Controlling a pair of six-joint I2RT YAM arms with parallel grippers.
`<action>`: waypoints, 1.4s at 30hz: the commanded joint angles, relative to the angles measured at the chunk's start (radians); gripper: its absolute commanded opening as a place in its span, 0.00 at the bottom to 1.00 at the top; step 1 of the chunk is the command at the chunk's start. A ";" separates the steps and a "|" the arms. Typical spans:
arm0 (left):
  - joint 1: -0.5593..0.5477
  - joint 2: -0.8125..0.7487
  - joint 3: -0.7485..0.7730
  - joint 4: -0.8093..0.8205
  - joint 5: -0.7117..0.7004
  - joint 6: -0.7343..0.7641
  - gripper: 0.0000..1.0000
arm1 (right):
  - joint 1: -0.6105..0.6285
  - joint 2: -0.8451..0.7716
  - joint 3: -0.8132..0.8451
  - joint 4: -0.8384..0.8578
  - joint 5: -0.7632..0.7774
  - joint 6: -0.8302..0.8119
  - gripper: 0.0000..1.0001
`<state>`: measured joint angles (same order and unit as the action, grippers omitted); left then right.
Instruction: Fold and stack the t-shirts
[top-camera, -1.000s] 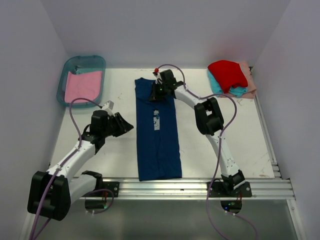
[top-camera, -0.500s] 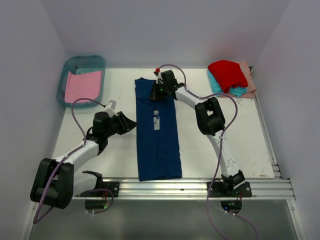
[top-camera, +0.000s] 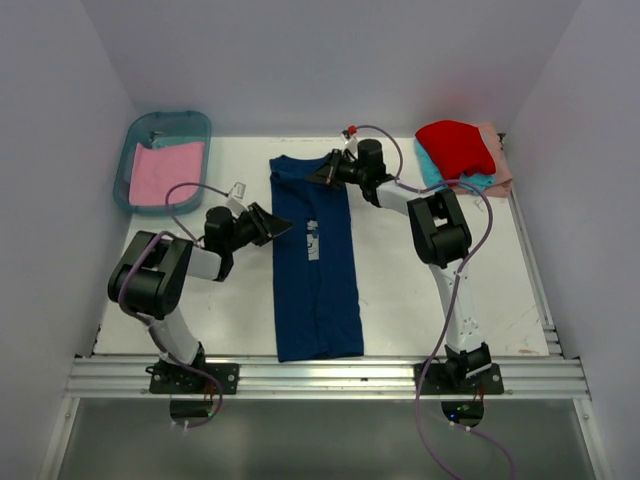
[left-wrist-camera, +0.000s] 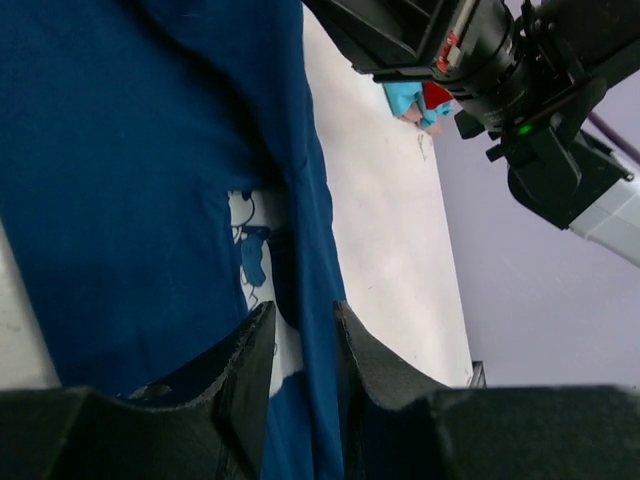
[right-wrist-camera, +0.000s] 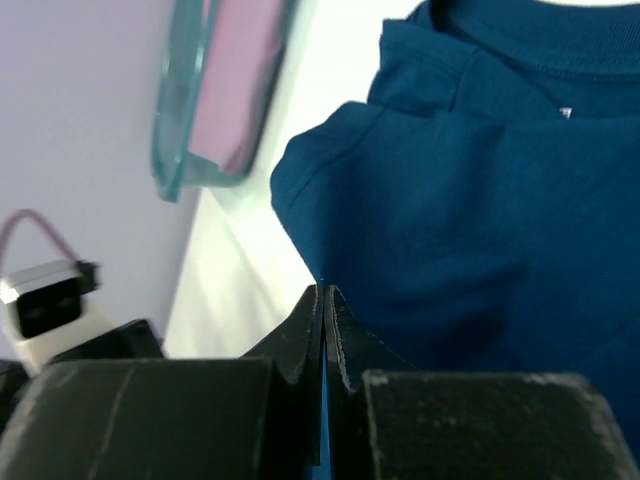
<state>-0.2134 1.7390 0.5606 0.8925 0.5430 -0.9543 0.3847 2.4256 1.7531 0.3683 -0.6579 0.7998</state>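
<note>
A navy t-shirt (top-camera: 320, 290) with a pale print (top-camera: 313, 243) lies folded into a long strip down the middle of the table. My right gripper (top-camera: 323, 175) is at its upper right, beside the collar, and is shut on a fold of the navy cloth (right-wrist-camera: 480, 200); the right wrist view shows the jaws (right-wrist-camera: 325, 292) closed with blue between them. My left gripper (top-camera: 282, 228) is at the shirt's left edge, level with the print. Its jaws (left-wrist-camera: 300, 325) stand slightly apart over the navy cloth (left-wrist-camera: 120, 150) and hold nothing. A pink shirt (top-camera: 165, 170) lies in the bin.
The teal plastic bin (top-camera: 170, 117) stands at the back left. A stack of red, teal and peach shirts (top-camera: 458, 150) sits at the back right corner. Walls close in on both sides and the back. A metal rail (top-camera: 330, 375) runs along the near edge.
My left gripper has swung right and up to the navy shirt's left edge. My right wrist has shifted right and turned, its jaws staying at the shirt's top.
</note>
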 joint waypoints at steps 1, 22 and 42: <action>0.025 0.100 0.056 0.216 0.038 -0.064 0.33 | -0.020 -0.033 -0.017 0.219 -0.085 0.148 0.00; 0.092 0.330 0.143 0.442 0.086 -0.242 0.32 | -0.037 -0.117 -0.138 0.009 0.130 -0.059 0.00; 0.005 0.425 0.573 -0.179 -0.167 -0.061 0.41 | -0.037 -0.077 -0.110 0.015 0.141 -0.062 0.00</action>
<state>-0.1951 2.1429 1.0786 0.8742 0.4538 -1.0992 0.3504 2.3917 1.6108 0.3717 -0.5331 0.7601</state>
